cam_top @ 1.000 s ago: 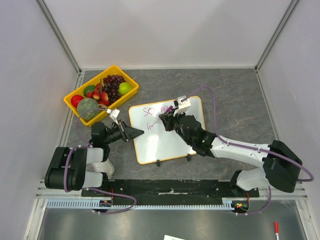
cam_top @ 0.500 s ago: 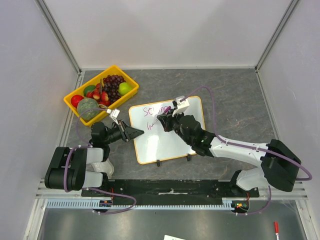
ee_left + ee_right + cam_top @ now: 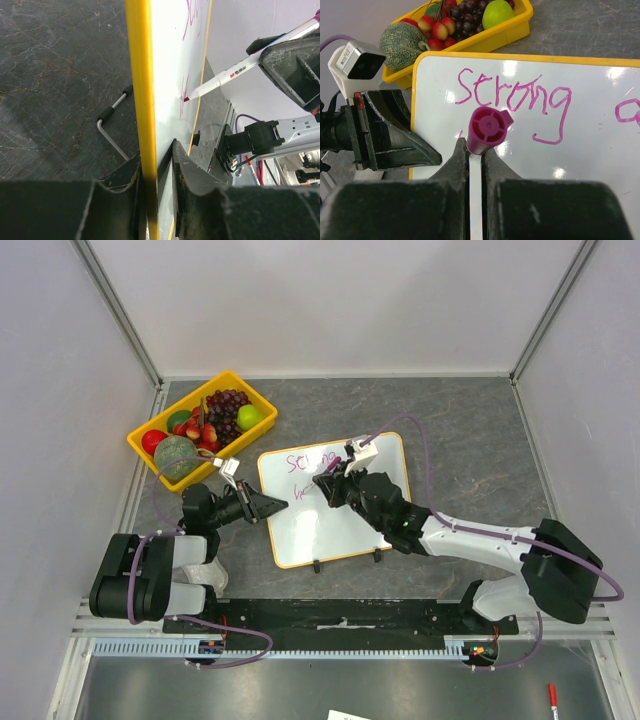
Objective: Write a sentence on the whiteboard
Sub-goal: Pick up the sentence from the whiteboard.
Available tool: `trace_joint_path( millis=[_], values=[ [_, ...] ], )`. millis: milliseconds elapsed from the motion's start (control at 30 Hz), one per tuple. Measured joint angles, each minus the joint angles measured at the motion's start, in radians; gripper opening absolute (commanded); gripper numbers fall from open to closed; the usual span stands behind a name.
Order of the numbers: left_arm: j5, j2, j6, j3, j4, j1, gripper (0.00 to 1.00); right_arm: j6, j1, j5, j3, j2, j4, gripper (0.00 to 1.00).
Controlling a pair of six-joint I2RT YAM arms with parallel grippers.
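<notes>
On the left edge of the whiteboard (image 3: 345, 525), the left gripper (image 3: 275, 505) pinches the thin frame. The board looks light, stiff and slippery. The right gripper (image 3: 330, 483) is clamped on the magenta marker (image 3: 487, 129).

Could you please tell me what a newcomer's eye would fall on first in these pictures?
The white rounded-corner board with a thin orange-yellow frame lies mid-table, with magenta handwriting starting "Strong" along its top. The right gripper holds a white-barrelled magenta-capped marker, tip at the board under that word, while the left gripper clamps the board's left edge. A yellow plastic tray of fruit sits beyond it, far left.
</notes>
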Motion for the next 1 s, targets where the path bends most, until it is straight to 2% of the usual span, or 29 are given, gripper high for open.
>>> trace_joint_path(
  millis=[367,1000],
  values=[
    [0.000,0.000,0.000,0.000,0.000,0.000,0.02,0.019,0.000,0.003,-0.040,-0.036,-0.010,0.00],
    [0.001,0.000,0.000,0.000,0.002,0.000,0.02,-0.015,-0.001,0.069,-0.019,-0.100,-0.085,0.00]
  ],
)
